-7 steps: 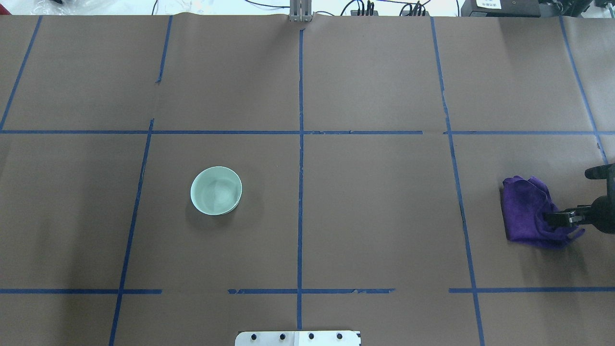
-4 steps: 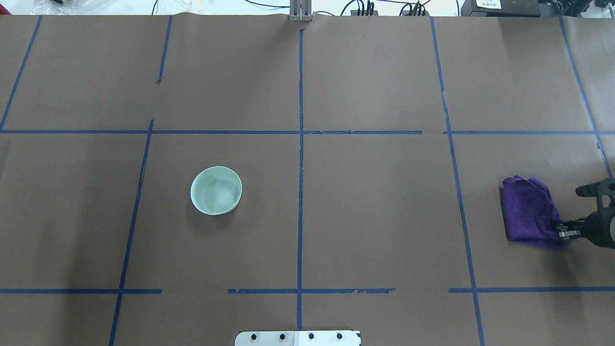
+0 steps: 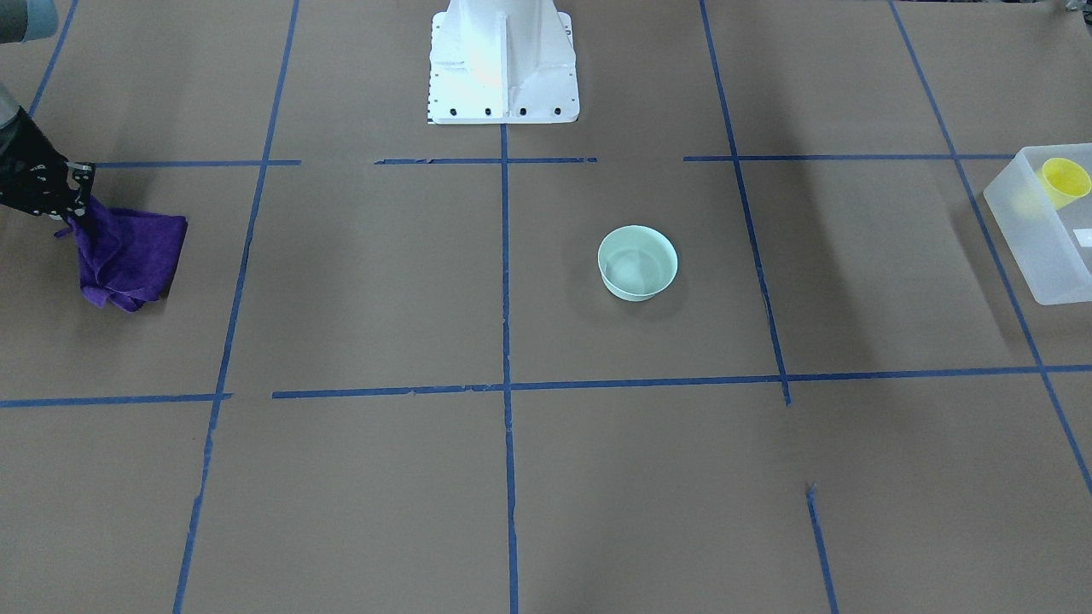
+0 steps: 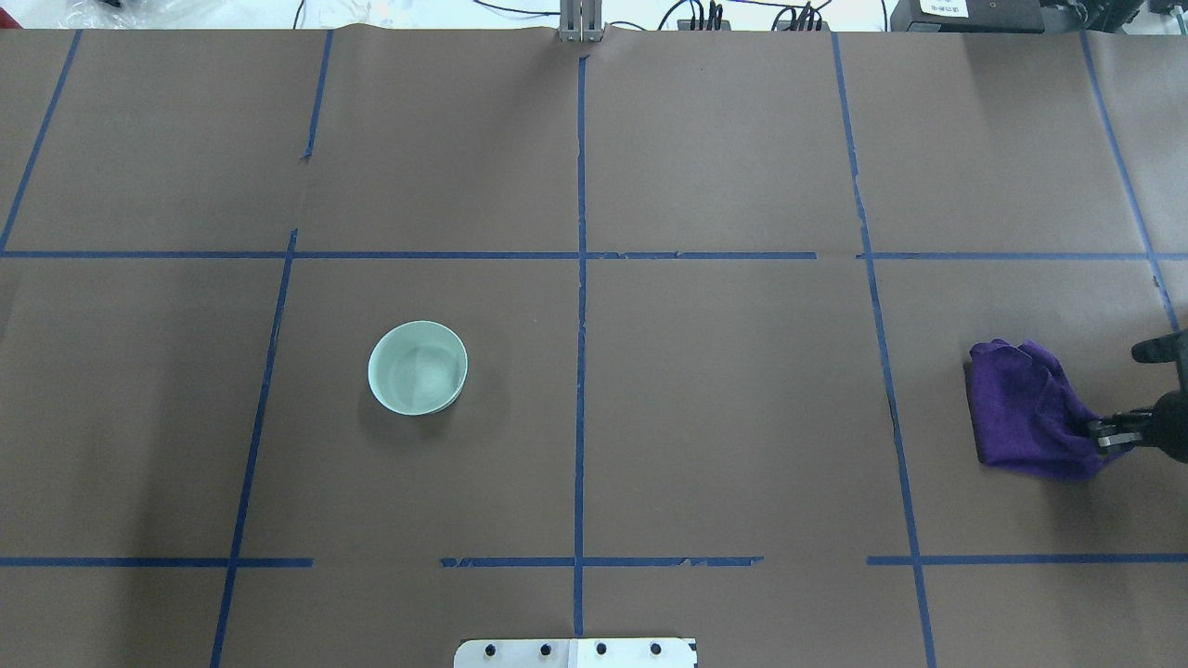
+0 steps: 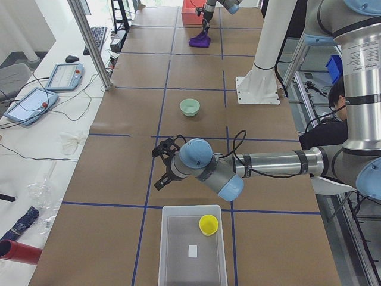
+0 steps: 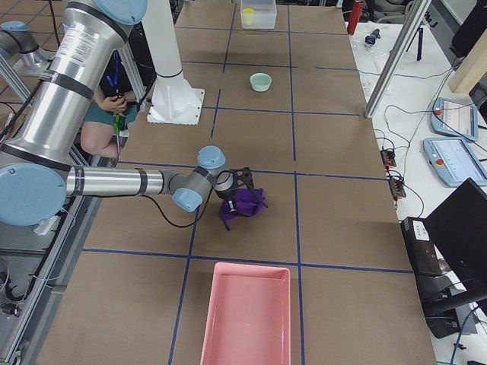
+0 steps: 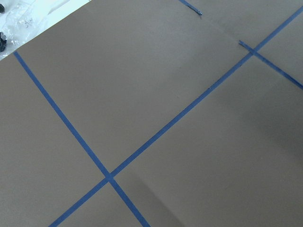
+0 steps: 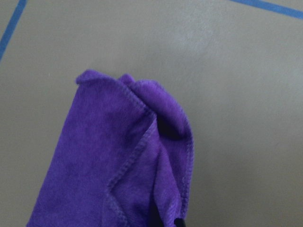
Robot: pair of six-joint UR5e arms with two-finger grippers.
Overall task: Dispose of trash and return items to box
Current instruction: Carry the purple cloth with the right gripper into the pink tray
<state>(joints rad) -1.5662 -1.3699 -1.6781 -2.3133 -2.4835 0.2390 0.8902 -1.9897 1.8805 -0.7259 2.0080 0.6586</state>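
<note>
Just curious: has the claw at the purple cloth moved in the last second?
Yes. The right gripper has risen a little, with hardly any sideways movement.

loc: robot lab | blue-taped grid table [image 4: 724,417] | teach pendants [image 5: 64,75] | loose cables [image 4: 703,14]

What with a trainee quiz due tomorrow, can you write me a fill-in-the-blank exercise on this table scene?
1. The right gripper is shut on a corner of the ____ cloth.
2. The yellow cup rests ____ the translucent bin.
3. In the overhead view, the pale green bowl stands on the robot's ____ side of the centre tape line.

Missing words: purple; inside; left.
</note>
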